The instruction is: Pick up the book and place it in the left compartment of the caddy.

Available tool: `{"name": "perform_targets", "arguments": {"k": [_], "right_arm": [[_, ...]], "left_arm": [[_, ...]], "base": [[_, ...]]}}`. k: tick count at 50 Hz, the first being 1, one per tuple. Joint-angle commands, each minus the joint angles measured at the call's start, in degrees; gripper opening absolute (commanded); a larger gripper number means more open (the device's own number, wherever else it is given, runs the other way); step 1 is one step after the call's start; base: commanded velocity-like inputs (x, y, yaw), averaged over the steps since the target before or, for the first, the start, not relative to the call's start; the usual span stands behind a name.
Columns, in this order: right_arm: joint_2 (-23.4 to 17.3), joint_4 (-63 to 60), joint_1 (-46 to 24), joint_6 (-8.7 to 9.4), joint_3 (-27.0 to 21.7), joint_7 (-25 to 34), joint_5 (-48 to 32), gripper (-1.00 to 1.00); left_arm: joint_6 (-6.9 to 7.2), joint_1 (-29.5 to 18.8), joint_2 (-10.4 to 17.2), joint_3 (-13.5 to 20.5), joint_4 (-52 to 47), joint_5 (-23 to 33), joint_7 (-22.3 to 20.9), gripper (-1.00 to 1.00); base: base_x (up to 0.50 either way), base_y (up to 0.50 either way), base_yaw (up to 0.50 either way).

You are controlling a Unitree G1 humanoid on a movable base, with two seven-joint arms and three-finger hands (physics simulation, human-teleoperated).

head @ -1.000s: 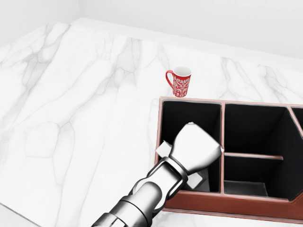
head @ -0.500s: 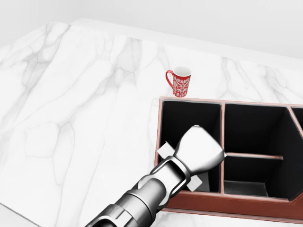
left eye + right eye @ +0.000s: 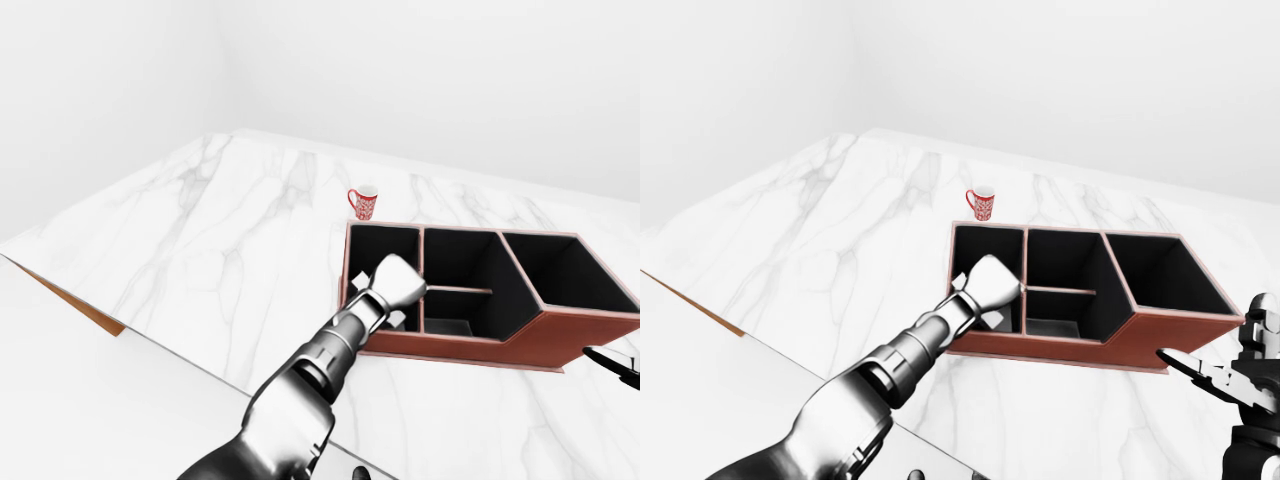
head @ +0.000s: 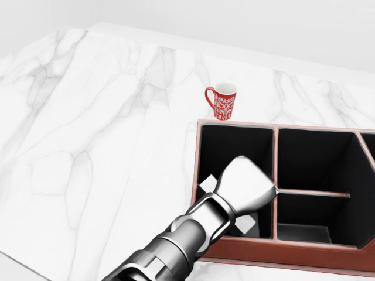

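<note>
The left robot hand [image 4: 243, 187] reaches over the caddy's [image 4: 293, 249] left compartment [image 4: 234, 146]; its fingers are spread apart, but I cannot tell whether it holds the book, which is not visible. The red mug [image 4: 222, 101] stands on the worktop [image 4: 88, 129] at the caddy's 11 o'clock. The right robot hand [image 3: 1240, 375] hovers open at 4 o'clock.

Bright even simulated light, sharp focus throughout, faint soft shadows, caddy [image 4: 281, 249] interior black, no glare
</note>
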Motion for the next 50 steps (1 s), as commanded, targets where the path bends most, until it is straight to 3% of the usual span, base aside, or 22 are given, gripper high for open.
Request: {"name": "perform_targets", "arguments": {"k": [1, 14, 17, 21, 24, 28, 39, 50], "right_arm": [[0.07, -0.04, 0.05, 0.00, 0.04, 0.02, -0.13, 1.00], [0.04, 0.98, -0.14, 0.00, 0.52, 0.26, -0.60, 1.00], [0.01, 0.80, -0.06, 0.00, 0.39, 0.28, -0.49, 1.00], [0.15, 0.45, 0.10, 0.00, 0.47, 0.32, -0.56, 1.00], [0.17, 0.56, 0.08, 0.00, 0.54, 0.37, -0.73, 1.00], [0.17, 0.75, -0.01, 0.00, 0.56, 0.46, -0.84, 1.00], [0.33, 0.02, 0.23, 0.00, 0.46, 0.52, -0.83, 1.00], [0.38, 0.35, 0.21, 0.00, 0.64, 0.60, -1.01, 1.00]], "left_arm": [[0.00, 1.86, 3.37, 4.95, 2.42, -2.17, -0.40, 1.00], [0.00, 3.78, 4.04, 4.53, -1.32, -4.62, 0.55, 1.00], [1.09, 5.33, 4.71, 3.81, -7.19, -4.99, 0.55, 1.00], [1.33, 10.11, 5.68, 2.65, -19.27, -4.71, 0.55, 1.00], [0.41, 14.45, 6.48, 1.62, -30.04, -3.32, 0.55, 1.00], [0.00, 19.13, 6.48, 0.98, -41.94, -1.98, -4.58, 1.00], [0.00, 27.06, 5.14, -1.80, -62.44, 0.69, -14.52, 1.00], [0.00, 30.48, 4.12, -3.44, -73.90, 1.48, -18.99, 1.00]], "base": [[0.00, 0.00, 0.00], [0.00, 0.00, 0.00], [0.00, 0.00, 0.00], [0.00, 0.00, 0.00], [0.00, 0.00, 0.00], [0.00, 0.00, 0.00], [0.00, 0.00, 0.00], [0.00, 0.00, 0.00]]}}
